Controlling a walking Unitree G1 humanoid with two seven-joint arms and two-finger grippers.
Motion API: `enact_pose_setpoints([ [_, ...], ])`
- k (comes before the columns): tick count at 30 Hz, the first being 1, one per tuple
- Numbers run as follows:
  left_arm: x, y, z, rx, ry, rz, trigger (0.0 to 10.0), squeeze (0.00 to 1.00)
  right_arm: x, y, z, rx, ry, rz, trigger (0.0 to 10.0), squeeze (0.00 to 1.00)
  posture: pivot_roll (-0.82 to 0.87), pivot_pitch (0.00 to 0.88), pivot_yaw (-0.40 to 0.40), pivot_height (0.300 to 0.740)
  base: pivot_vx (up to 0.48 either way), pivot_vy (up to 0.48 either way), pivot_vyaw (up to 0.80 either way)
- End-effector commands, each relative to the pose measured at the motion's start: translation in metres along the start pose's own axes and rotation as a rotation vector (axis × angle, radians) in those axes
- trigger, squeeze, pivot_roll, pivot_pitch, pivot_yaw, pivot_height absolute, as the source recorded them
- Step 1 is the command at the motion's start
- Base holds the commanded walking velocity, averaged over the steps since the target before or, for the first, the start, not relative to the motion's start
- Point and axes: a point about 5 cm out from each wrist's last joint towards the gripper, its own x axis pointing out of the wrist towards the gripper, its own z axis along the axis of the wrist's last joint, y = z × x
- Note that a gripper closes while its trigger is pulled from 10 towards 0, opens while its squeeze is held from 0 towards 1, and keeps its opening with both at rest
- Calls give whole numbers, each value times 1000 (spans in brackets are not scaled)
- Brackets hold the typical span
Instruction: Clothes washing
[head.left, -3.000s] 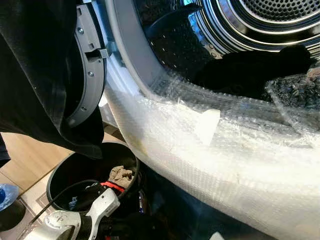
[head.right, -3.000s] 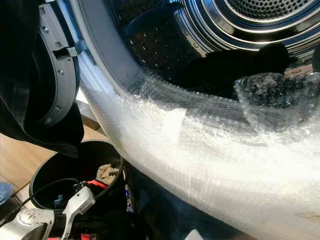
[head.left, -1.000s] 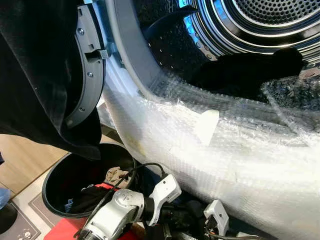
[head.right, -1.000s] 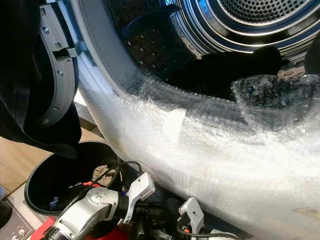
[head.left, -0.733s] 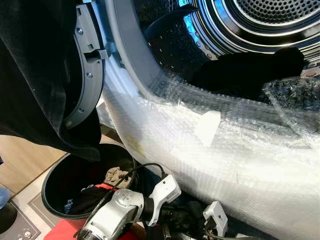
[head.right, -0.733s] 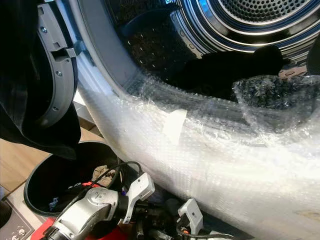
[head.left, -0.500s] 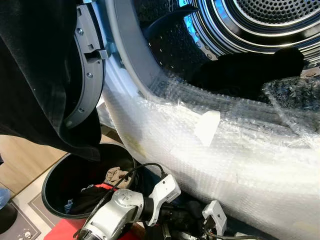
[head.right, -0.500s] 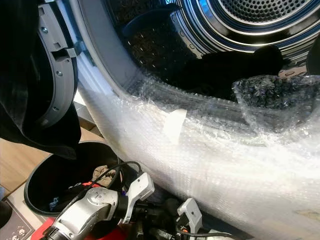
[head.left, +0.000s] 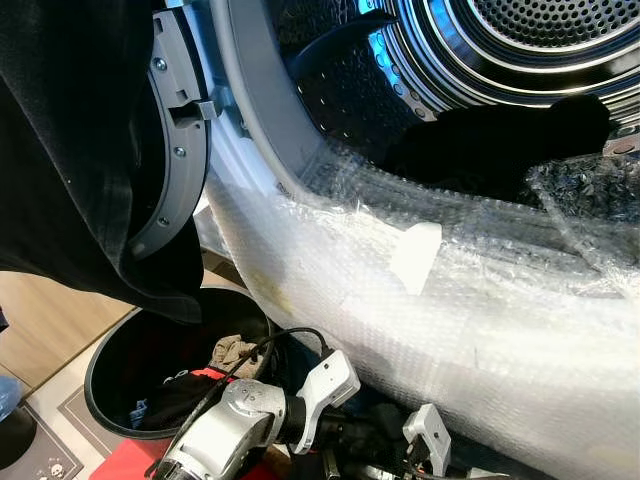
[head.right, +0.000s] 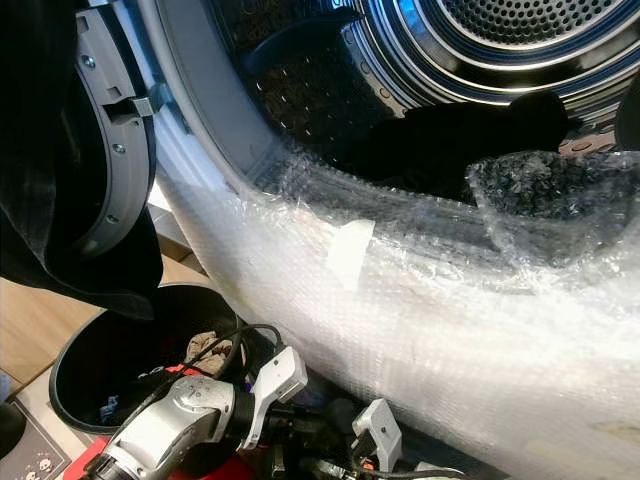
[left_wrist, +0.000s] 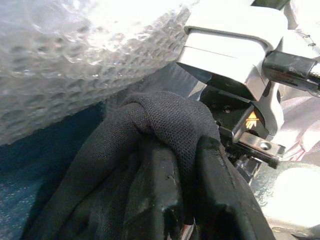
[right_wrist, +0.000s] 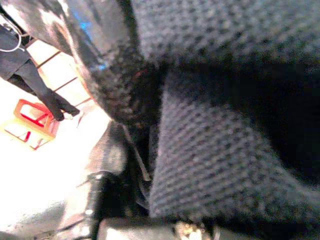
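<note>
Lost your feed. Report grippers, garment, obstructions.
Left gripper shut on black garment, low beside laundry bin. Right gripper pressed into dark knit fabric. Bubble-wrapped washer rim stands between load and drum.

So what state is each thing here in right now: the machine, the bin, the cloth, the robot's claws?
Washing machine door: open.
Steel drum: holds dark clothes.
Bubble wrap: covering the machine's lower rim.
Round black bin: part filled with laundry.
Left gripper: shut on black mesh garment.
Right gripper: state unclear.

A bin (head.left: 115, 345) of clothes (head.left: 236, 352) sits on the floor, left of the washer drum (head.left: 470, 60); garments (head.left: 500, 140) lie inside the drum.
</note>
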Motion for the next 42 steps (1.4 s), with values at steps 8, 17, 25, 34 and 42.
enact_pose_setpoints([
  [8, -8, 4, 3, 11, -37, 47, 0, 0, 2, 8, -5, 15, 0, 50, 0, 0, -103, 0, 132, 740, 0, 0, 0],
  [17, -13, 10, -5, 12, -20, 122, 0, 0, 1, 9, -7, 27, -4, 59, 0, 0, -101, 0, 125, 740, 0, 0, 0],
  [25, -17, 9, -13, 9, -20, 158, 10000, 0, 0, 11, -10, 33, 9, 80, 0, 0, -94, 0, 111, 740, 0, 0, 0],
  [34, -27, 8, -19, -15, -8, 165, 10000, 1000, 4, 12, -11, 30, 27, 94, 0, 0, -74, 0, 106, 740, 0, 0, 0],
  [42, -48, 9, -21, -6, 14, 216, 10000, 1000, 3, 8, -5, 6, 32, 87, 0, 0, -58, 0, 108, 740, 0, 0, 0],
])
